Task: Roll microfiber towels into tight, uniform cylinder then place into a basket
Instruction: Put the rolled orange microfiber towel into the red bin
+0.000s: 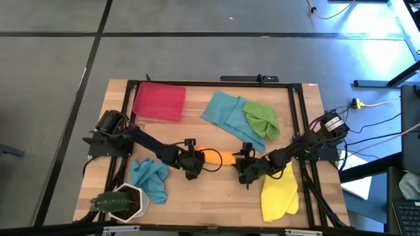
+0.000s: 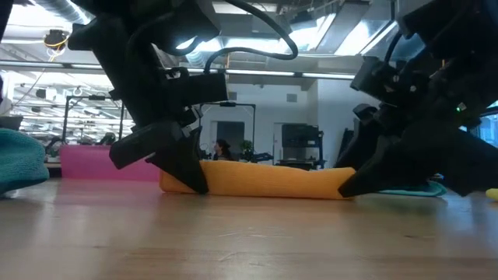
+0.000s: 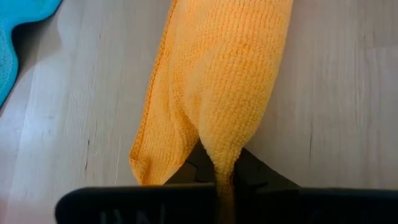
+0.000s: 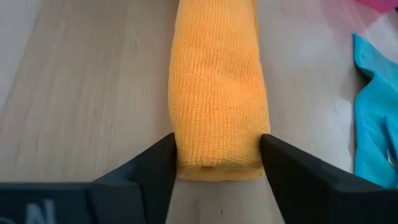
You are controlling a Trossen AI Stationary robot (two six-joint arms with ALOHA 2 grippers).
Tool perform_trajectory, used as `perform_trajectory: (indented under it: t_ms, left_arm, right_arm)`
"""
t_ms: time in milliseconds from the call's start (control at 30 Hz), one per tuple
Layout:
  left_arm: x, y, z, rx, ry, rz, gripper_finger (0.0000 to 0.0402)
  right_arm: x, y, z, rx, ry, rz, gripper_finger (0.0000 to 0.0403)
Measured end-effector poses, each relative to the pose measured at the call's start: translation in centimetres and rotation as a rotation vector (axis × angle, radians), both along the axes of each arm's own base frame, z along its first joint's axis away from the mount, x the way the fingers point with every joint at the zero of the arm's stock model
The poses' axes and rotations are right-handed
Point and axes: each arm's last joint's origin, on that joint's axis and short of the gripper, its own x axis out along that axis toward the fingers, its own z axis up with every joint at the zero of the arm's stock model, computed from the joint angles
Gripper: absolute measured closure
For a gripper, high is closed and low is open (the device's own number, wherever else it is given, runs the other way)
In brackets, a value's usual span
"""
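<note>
The orange microfiber towel (image 1: 220,157) lies rolled into a cylinder at the table's middle, running left to right, with its length on the wood (image 2: 272,180). My left gripper (image 1: 197,164) is shut on its left end, and my right gripper (image 1: 241,162) has a finger on each side of its right end. Two teal towels (image 1: 230,115) (image 1: 149,178), a green one (image 1: 261,118) and a yellow one (image 1: 279,193) lie loose on the table. The red basket (image 1: 159,101) stands at the far left. My left gripper pinches a narrow bunched fold (image 3: 219,158) at the roll's left end between its two fingers, slanting down from the table's left, along the roll. A loose corner (image 3: 149,163) hangs beside the pinch. The roll rests on the table. My right gripper has the roll's right end (image 4: 217,158) between its two fingers (image 4: 155,165), one on each side, slanting down from the table's right, along the roll. The fingers meet the cloth with no gap showing. The end rests on the table.
A white pot with a plant (image 1: 125,202) stands at the near left corner, beside the nearer teal towel. Bare wood lies in front of the roll toward the near edge. A dark frame (image 1: 216,84) runs round the tabletop.
</note>
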Motion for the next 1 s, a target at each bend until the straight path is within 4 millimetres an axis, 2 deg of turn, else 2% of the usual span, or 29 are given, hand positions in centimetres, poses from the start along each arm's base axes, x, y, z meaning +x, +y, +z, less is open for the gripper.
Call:
perform_trajectory:
  t_ms: [233,433,567,700,1000]
  left_arm:
    - [0.0,0.0,0.0,-0.005,0.006,-0.009,0.0401]
    - [-0.1,0.0,0.6,0.006,0.004,-0.041,0.0401]
    - [-0.7,0.1,2.1,0.001,0.01,-0.062,0.0401]
    - [-1.8,0.9,4.9,0.049,0.0,-0.053,0.0401]
    - [-5.6,4.5,11.1,0.128,-0.017,0.044,0.0401]
  right_arm:
    - [0.7,-0.8,-1.3,0.019,0.03,-0.016,0.0263]
    - [1.0,-1.0,-1.3,0.013,0.014,-0.014,0.0376]
    - [1.2,-1.3,-0.5,0.006,-0.016,0.0,0.0378]
    - [2.3,-2.3,1.2,-0.009,-0.054,-0.011,0.0379]
    - [7.3,-5.8,6.8,-0.048,-0.161,0.036,0.0381]
